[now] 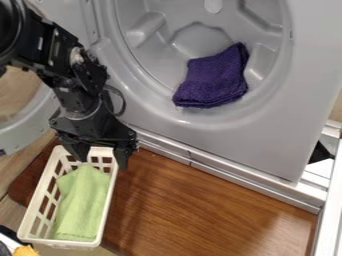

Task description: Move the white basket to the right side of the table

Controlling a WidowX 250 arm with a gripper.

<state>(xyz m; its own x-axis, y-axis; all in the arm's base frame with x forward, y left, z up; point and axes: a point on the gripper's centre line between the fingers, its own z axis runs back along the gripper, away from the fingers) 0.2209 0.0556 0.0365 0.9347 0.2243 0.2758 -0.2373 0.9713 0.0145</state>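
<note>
Camera view: fingers (123, 156) spread wide at end of white basket (63, 244), contact unclear; green cloth (83, 202) inside.

No legible text, labels, brands, numbers or signs were identified.
</note>
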